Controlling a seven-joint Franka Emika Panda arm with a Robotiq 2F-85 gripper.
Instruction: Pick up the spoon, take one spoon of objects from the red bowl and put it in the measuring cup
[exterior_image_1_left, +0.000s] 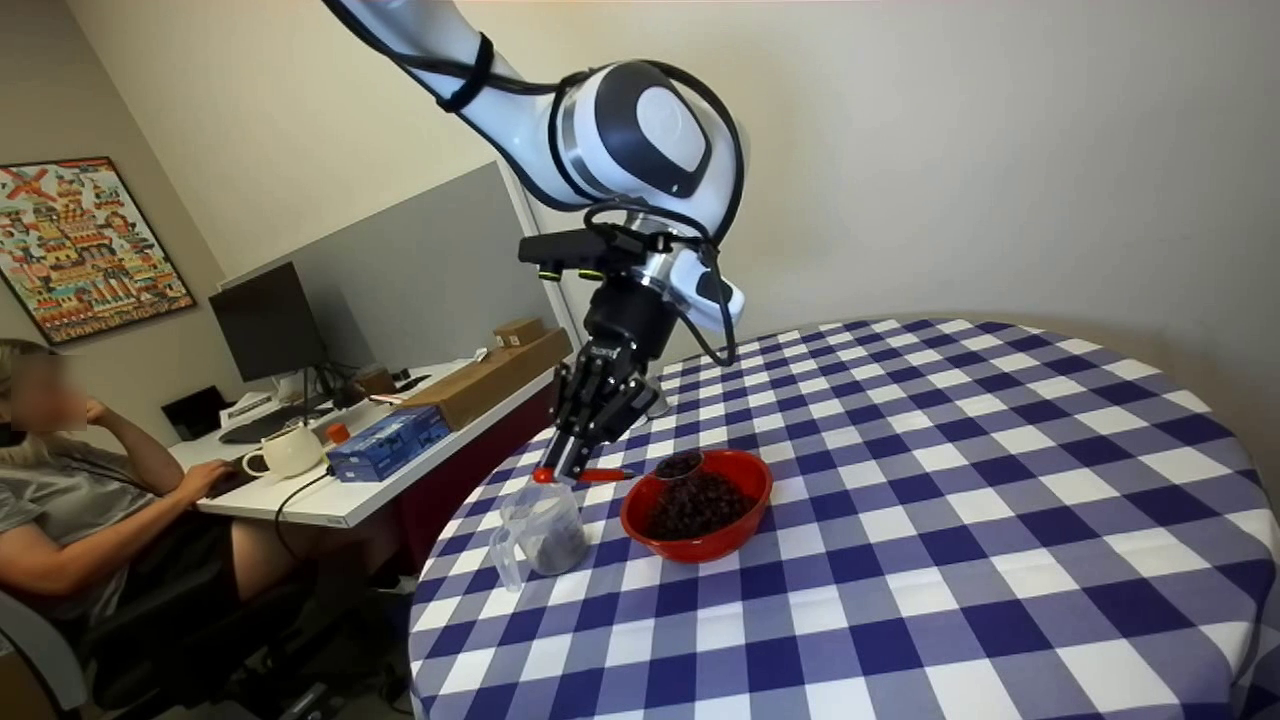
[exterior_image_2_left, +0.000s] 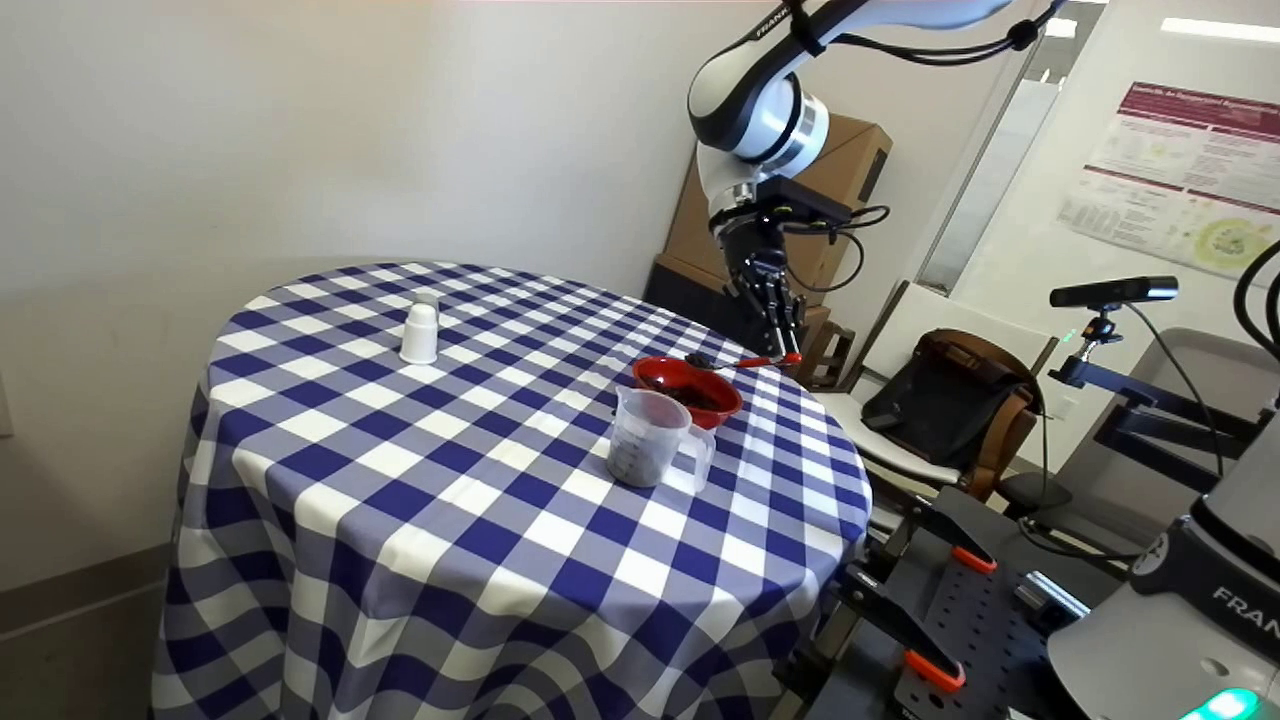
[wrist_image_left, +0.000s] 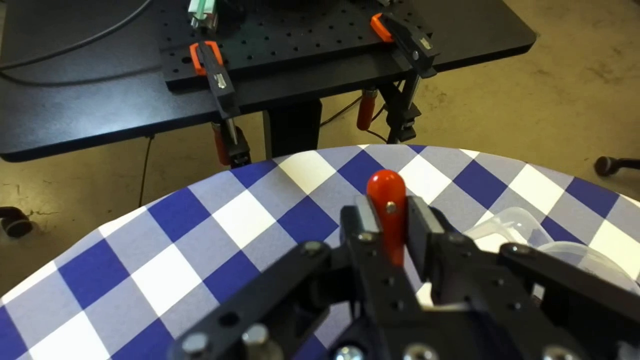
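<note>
Blue and white checked tablecloth, red bowl, red-handled spoon

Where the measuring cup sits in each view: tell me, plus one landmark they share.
In an exterior view: measuring cup, below and left of centre, left of the red bowl.
In an exterior view: measuring cup, just below centre, in front of the red bowl.
Wrist view: measuring cup, at right, partly hidden by the gripper.
Shared landmark: the spoon's red handle, held by the gripper.
</note>
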